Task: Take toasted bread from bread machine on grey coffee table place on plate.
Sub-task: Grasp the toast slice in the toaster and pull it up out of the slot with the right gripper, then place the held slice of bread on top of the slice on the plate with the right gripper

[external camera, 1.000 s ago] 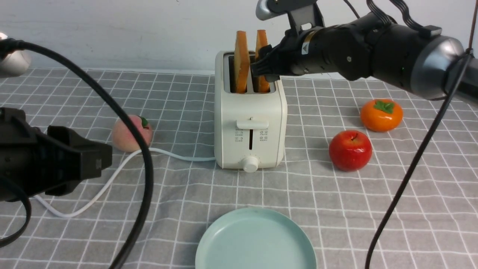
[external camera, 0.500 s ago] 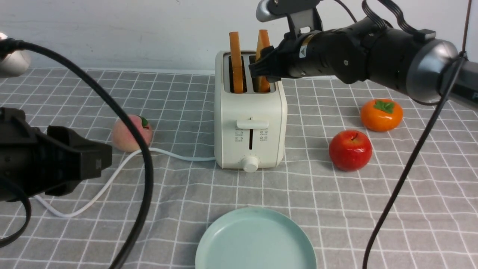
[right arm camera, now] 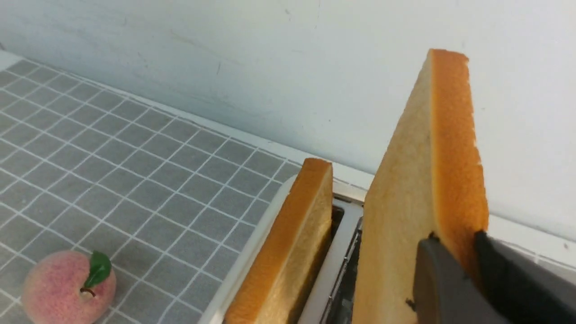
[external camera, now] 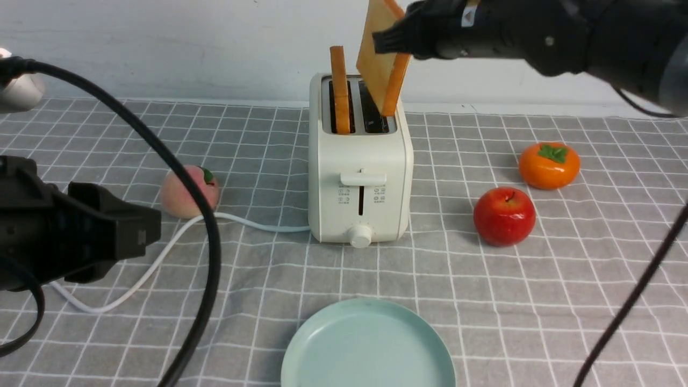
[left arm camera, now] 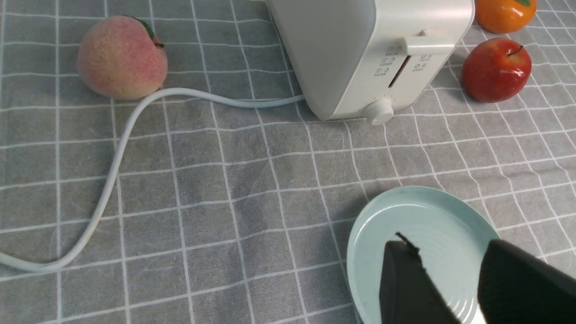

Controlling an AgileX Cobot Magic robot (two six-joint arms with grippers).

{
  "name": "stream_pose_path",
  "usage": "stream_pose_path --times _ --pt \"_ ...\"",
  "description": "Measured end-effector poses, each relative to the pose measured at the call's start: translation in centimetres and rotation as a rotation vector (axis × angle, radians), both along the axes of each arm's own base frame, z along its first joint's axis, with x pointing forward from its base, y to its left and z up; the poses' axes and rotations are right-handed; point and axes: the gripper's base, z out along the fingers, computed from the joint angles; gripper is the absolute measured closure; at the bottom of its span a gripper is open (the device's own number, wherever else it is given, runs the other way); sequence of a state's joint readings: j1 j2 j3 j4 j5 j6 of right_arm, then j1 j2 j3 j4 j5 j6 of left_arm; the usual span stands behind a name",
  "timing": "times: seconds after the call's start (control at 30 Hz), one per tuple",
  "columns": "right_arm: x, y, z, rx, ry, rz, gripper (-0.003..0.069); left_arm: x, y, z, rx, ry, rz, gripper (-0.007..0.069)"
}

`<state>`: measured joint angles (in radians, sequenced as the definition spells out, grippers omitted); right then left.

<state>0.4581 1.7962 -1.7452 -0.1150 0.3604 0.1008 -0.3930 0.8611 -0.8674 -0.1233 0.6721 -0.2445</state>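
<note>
Hoisted since a second ago: lifted slice (external camera: pixel 379 64), then seated in the bread machine (external camera: pixel 360 177), now hanging tilted above its right slot, lower corner barely over the opening. From the left: left gripper (left arm camera: pixel 445 243) parked high, jaws apart, holding nothing, aimed towards the plate (external camera: pixel 368 349); peach (external camera: pixel 185 191) and white cord (external camera: pixel 161 258) close by; second slice (external camera: pixel 338 91) standing upright in the left slot; right gripper (external camera: pixel 395 40) clamped tight on the lifted slice's crust edge, high up. Plate well below the slice and nearer the robot, straight out from the bread machine's front, bare. Long axis of the slice near vertical, so probably needs laying flat on the way down. Right arm the carrier; left nearer the plate yet idle. Further right, apple (external camera: pixel 503 216) and persimmon (external camera: pixel 548 165), off the likely path. Grey coffee table (external camera: pixel 258 301) flat, cloth-covered, lightly creased; plain pale wall (external camera: pixel 161 48) close behind.
</note>
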Motion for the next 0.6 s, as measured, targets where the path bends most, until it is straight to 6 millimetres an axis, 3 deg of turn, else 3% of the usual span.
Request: stream_pose_path --times 0.07,0.1,0.17,0.3,0.4,0.6 --pt "-1.0 -0.6 1.1 -0.01 0.019 -0.007 0.0587 0.0 0.0 0.0 0.0 0.0 0.0 0.0386" --pt "-2.4 -1.4 2.3 -0.027 0.05 -0.017 0.0587 0.0 0.0 0.0 0.0 0.0 0.0 0.0386" --pt "-4.1 -2.3 3.1 -0.068 0.132 -0.033 0.0587 0.0 0.0 0.0 0.0 0.0 0.0 0.0386" --pt "-6.5 -3.6 3.2 -0.136 0.294 -0.041 0.0587 0.0 0.0 0.0 -0.001 0.0 0.0 0.0386" --pt "-8.3 -3.4 1.2 -0.166 0.463 0.057 0.0587 0.0 0.0 0.0 -0.001 0.0 0.0 0.0386" --pt "-11.4 -1.1 -5.5 -0.009 0.77 0.346 0.0587 0.0 0.0 0.0 -0.003 0.006 0.0 0.0386"
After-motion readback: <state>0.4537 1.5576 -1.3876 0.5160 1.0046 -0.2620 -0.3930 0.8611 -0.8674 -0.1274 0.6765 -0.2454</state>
